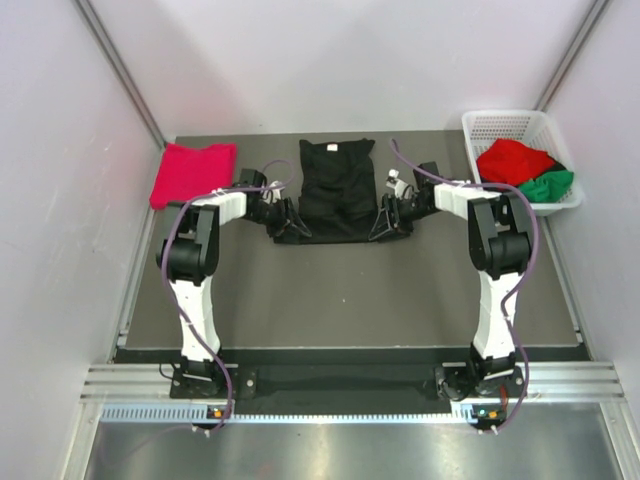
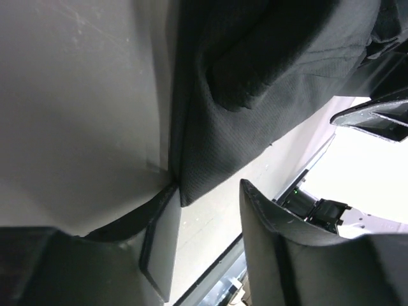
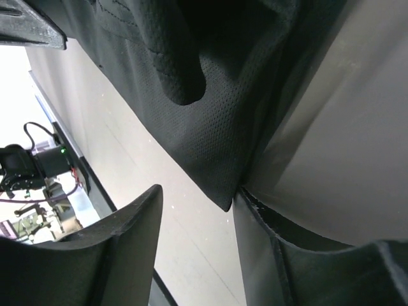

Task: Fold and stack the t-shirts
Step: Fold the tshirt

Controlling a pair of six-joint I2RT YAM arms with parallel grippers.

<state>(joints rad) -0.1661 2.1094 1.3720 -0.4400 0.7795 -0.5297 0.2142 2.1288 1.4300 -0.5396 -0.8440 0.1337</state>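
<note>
The dark counter (image 1: 350, 290) holds the black t-shirt (image 1: 337, 185), partly folded. To its right is a white basket (image 1: 500, 125) with a red t-shirt (image 1: 513, 158) and a green t-shirt (image 1: 548, 185) inside. To its left lies a pink t-shirt (image 1: 192, 172). The left gripper (image 1: 288, 226) and right gripper (image 1: 382, 226) sit at its near corners, jaws apart, a cloth corner in each gap.

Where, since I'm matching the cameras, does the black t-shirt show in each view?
Top external: black t-shirt at far centre of the table, between left gripper and right gripper.
Left wrist: fills upper right, one hem corner pointing down mid-frame.
Right wrist: fills upper middle, one hem corner pointing down mid-frame.
Shared landmark: the grey table beneath.
</note>
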